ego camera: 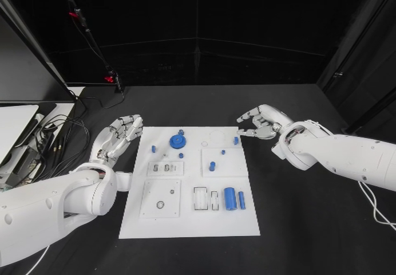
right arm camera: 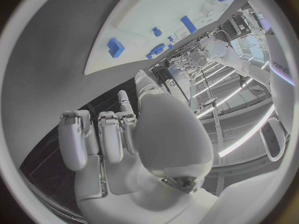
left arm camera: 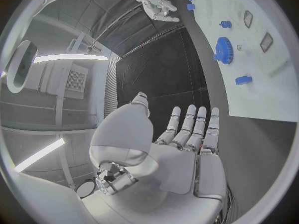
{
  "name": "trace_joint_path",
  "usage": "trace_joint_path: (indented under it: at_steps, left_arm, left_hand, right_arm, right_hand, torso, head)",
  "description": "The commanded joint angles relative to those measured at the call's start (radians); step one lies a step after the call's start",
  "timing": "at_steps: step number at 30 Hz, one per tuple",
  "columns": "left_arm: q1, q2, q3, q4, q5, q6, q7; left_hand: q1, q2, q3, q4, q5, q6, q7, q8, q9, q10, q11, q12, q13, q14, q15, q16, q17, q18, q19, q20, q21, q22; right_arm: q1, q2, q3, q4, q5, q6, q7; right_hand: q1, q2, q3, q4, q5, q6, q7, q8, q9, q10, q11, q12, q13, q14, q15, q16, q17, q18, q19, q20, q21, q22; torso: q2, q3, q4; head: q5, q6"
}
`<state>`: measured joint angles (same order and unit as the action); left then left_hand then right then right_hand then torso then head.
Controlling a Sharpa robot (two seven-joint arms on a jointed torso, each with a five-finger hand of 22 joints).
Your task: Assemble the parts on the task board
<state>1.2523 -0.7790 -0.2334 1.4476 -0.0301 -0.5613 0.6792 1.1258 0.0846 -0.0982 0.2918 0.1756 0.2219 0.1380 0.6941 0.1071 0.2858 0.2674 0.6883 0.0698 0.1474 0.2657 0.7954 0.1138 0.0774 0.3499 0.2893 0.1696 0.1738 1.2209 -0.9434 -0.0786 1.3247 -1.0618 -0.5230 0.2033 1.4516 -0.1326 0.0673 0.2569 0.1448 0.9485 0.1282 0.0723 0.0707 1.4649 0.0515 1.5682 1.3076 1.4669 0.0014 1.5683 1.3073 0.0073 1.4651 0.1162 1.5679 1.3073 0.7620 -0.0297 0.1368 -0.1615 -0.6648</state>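
The white task board [ego camera: 190,223] lies mid-table. A blue gear [ego camera: 177,141] stands near its far edge, with small blue pegs [ego camera: 211,166] around it and two blue cylinders [ego camera: 230,198] lower down. My left hand [ego camera: 119,134] is raised beside the board's left edge, fingers straight and apart, holding nothing. My right hand [ego camera: 260,125] hovers at the board's far right corner, fingers curled in, nothing in them; a blue peg [ego camera: 236,140] stands just beside it. The left wrist view shows the left hand [left arm camera: 181,149], the gear [left arm camera: 223,50] and the right hand [left arm camera: 159,7]. The right wrist view shows the curled right hand [right arm camera: 124,149] and the board [right arm camera: 156,15].
Cables [ego camera: 58,137] and a white device [ego camera: 16,137] lie at the table's left side. Black table top [ego camera: 297,217] stretches to the right of and behind the board. Recessed white plates [ego camera: 161,197] sit in the board's left half.
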Motion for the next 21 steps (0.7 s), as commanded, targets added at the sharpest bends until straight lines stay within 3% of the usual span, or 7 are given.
trace_joint_path:
  at_steps: [1,5,10,21]
  left_arm:
    - [0.001,-0.001,0.001,0.001,-0.006,0.009,0.250]
    - [0.001,-0.002,0.001,0.001,-0.006,0.009,0.250]
    - [0.001,-0.003,0.001,0.000,-0.006,0.007,0.249]
    - [0.001,-0.003,0.000,0.001,-0.006,0.006,0.248]
  left_hand:
    - [0.011,0.002,-0.006,-0.001,0.005,0.010,0.161,0.006,-0.001,0.005,0.000,0.003,-0.002,-0.004,0.001,0.006,-0.001,0.008,-0.008,0.001,0.007,0.002]
    - [0.011,0.002,-0.006,-0.001,0.005,0.010,0.161,0.006,-0.001,0.005,0.000,0.003,-0.002,-0.004,0.001,0.006,-0.001,0.008,-0.008,0.001,0.007,0.002]
    - [0.011,0.002,-0.006,-0.001,0.005,0.010,0.161,0.006,-0.001,0.005,0.000,0.003,-0.002,-0.004,0.001,0.006,-0.001,0.008,-0.008,0.001,0.007,0.002]
    - [0.013,0.003,-0.007,-0.001,0.007,0.011,0.161,0.007,-0.002,0.006,0.000,0.004,-0.002,-0.005,0.001,0.007,-0.003,0.008,-0.009,0.001,0.007,0.002]
  right_arm:
    - [-0.004,0.006,0.001,-0.012,-0.082,0.058,-0.042]
    - [-0.009,0.012,0.001,-0.021,-0.103,0.075,-0.047]
    - [-0.013,0.021,0.001,-0.029,-0.113,0.089,-0.051]
    - [-0.014,0.033,0.001,-0.038,-0.123,0.120,-0.079]
  right_hand:
    - [0.009,-0.007,-0.007,0.009,-0.011,-0.007,-0.006,-0.006,-0.001,0.106,-0.010,0.003,0.263,0.104,-0.010,0.002,0.263,-0.007,0.106,-0.011,0.003,0.263]
    - [0.012,-0.016,-0.015,0.023,-0.016,-0.012,-0.010,-0.006,-0.001,0.106,-0.015,0.003,0.263,0.104,-0.015,0.002,0.263,-0.007,0.105,-0.016,0.002,0.263]
    - [0.012,-0.017,-0.017,0.027,-0.017,-0.012,-0.011,-0.005,-0.001,0.106,-0.015,0.003,0.263,0.104,-0.016,0.002,0.263,-0.007,0.104,-0.017,0.001,0.262]
    - [0.016,-0.015,-0.019,0.032,-0.018,0.001,-0.012,0.002,0.002,0.106,-0.016,0.003,0.263,0.104,-0.018,0.002,0.263,-0.007,0.105,-0.020,0.002,0.263]
  torso:
    - [0.000,-0.0003,0.0026]
    - [0.001,0.0012,0.0023]
    - [0.000,-0.0006,0.0017]
    - [0.001,-0.0002,0.0023]
  head:
    - [-0.001,-0.001]
    - [0.002,-0.003]
    - [0.004,-0.006]
    - [0.004,-0.008]
